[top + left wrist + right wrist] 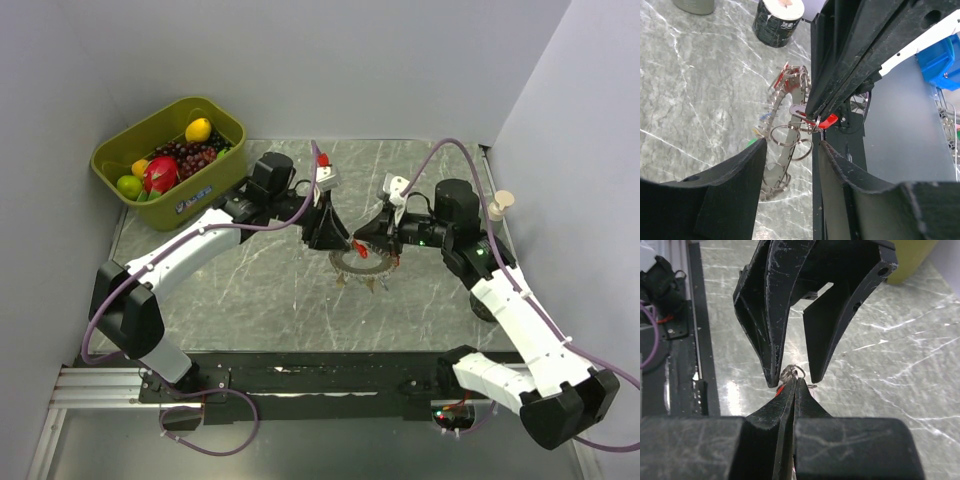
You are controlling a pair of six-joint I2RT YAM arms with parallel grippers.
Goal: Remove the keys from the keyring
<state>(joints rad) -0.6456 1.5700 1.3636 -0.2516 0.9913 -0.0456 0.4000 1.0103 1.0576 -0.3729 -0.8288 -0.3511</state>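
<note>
Grey marbled surface [250, 290], plain white walls [350, 60]; left gripper [791, 147] jaws apart, right gripper [792, 385] clamped on a red key [829, 120] above the keyring [360, 265].

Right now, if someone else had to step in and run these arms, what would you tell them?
Left gripper: open, jaws either side of a small ring on the keyring.
Right gripper: shut, pinching the red key beside that ring.
Keyring is at the middle of the table, other keys attached.
Done: no key seen off yet. Left: free every key.
</note>
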